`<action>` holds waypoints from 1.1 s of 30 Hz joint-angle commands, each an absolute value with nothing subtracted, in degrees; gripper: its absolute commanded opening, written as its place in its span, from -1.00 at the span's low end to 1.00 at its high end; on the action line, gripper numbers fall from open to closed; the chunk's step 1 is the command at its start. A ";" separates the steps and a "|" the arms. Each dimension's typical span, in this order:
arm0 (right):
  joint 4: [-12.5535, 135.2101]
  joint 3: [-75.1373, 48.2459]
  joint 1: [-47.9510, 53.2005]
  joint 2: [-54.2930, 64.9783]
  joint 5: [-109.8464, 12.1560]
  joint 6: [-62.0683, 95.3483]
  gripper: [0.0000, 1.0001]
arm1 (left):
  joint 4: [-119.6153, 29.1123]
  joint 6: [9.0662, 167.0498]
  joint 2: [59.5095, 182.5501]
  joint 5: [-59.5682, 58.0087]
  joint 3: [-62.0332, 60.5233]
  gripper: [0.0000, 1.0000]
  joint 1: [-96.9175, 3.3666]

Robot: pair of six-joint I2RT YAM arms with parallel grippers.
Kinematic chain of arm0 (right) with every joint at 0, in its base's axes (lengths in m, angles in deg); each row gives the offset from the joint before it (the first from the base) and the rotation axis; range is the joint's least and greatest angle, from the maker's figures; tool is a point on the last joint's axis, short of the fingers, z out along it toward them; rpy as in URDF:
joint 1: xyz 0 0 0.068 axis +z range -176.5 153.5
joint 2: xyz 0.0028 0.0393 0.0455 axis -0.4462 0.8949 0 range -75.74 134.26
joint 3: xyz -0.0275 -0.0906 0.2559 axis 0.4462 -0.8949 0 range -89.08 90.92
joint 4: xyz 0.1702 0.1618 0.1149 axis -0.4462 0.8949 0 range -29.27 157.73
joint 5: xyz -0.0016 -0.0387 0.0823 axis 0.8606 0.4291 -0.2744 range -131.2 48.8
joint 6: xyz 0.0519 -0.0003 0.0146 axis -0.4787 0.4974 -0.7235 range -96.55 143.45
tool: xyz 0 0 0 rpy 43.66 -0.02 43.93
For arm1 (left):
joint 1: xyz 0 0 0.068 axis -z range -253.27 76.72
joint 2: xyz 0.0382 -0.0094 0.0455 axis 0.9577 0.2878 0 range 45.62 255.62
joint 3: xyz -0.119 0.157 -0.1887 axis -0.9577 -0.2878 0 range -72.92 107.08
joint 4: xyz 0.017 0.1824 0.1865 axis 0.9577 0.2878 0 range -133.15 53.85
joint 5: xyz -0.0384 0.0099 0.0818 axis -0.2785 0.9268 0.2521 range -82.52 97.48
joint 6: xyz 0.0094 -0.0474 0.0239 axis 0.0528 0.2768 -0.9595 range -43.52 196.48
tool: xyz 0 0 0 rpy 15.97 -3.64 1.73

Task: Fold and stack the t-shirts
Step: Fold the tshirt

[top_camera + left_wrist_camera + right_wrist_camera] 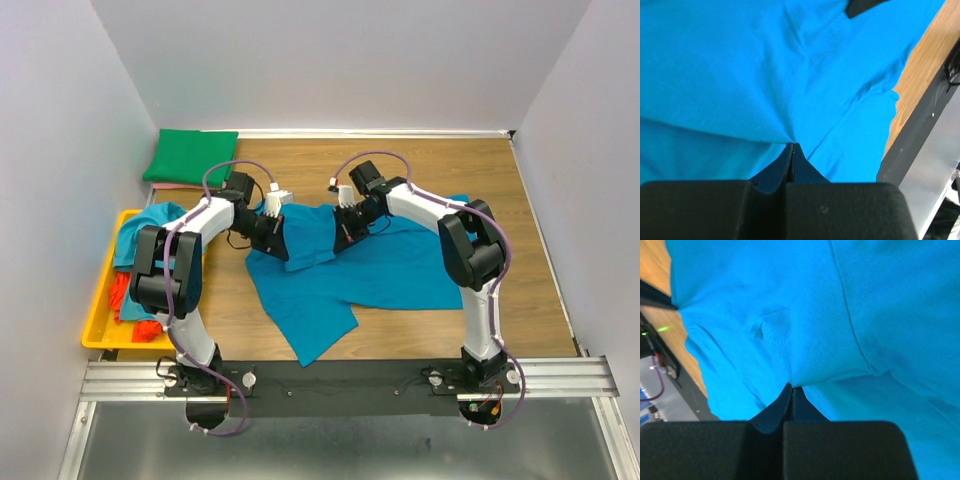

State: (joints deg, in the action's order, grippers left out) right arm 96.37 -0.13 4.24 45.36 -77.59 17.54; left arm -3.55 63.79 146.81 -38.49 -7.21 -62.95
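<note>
Left gripper and right gripper are both pinching the shirt, which is lying mid-frame in the top view. We're guessing the trick is moving them together so the fold is landing straight.

t-shirt – soft matt cloth | table – wood grain | fingers – matt black plastic

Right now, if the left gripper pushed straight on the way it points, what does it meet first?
The blue t-shirt: the left gripper is shut on a pinch of it, and cloth fills the line ahead. What lies behind the fabric is hidden, likely the table, but depth is unclear.
</note>
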 commanded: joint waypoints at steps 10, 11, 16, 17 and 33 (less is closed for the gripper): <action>100.19 0.83 4.00 44.68 -72.32 25.45 -0.60 | -1.73 60.20 146.35 -47.35 -2.35 -0.64 -66.22; 100.37 0.83 4.00 44.06 -72.58 26.00 -0.53 | -2.62 62.13 145.82 -48.67 -1.91 -0.63 -68.59; 100.63 1.97 4.00 40.19 -75.21 29.34 -0.39 | -3.07 63.29 149.68 -46.22 6.34 -0.62 -76.78; 100.64 3.02 4.00 40.10 -75.65 30.30 -0.37 | -4.37 64.69 151.77 -46.57 7.14 -0.62 -77.75; 100.55 12.87 4.36 48.72 -65.82 28.55 -0.23 | -15.90 75.60 168.92 -38.41 17.16 -0.60 -78.90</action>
